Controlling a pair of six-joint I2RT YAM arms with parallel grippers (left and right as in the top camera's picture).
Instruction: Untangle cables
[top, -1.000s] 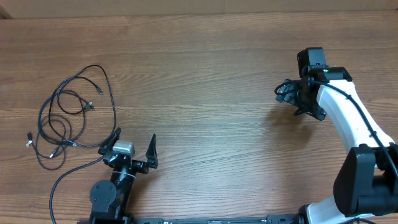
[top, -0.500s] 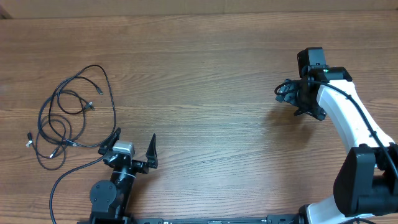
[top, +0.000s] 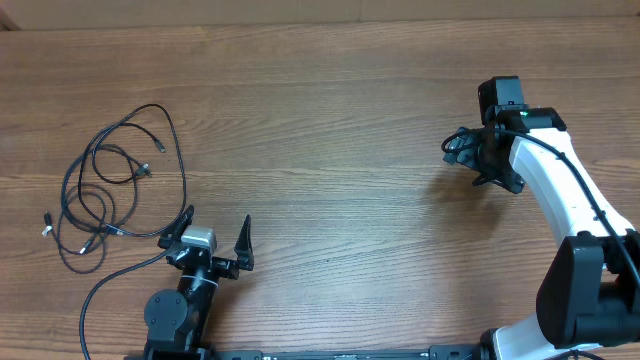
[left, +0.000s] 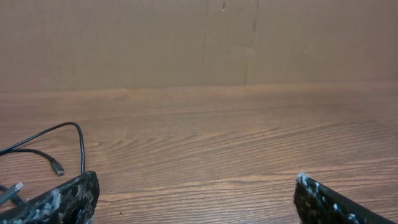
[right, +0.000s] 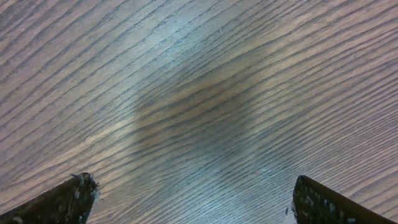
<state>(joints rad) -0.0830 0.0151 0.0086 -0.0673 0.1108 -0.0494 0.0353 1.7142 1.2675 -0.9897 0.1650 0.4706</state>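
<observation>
Markings on either arm too small to read; only a small green light (top: 522, 113) showing at the right wrist. Left hand (top: 217, 214) at 7 o'clock of the overhead view, folded back close to its base, well above the counter (top: 330, 120), fingers pointing toward 12 and spread wide, gripping nothing. Right hand (top: 478, 160) at 3 o'clock, carried on a white arm (top: 560, 190) reaching up from 5 o'clock, aimed straight down at bare wood, fingers likewise wide apart and holding nothing, with a soft dark shadow (right: 193, 106) on the grain between them in the right wrist view. Cables (top: 140, 172) at 9 o'clock, lying flat on the counter in a loose tangle of overlapping black loops, small plug tips poking out at several spots, one strand trailing down toward 7 o'clock just beside the left hand's outer finger, touching or not impossible to tell. In the left wrist view, one loop and two plug ends at 8 o'clock near that finger, and a brown cardboard wall (left: 124, 43) along the counter's far edge.
</observation>
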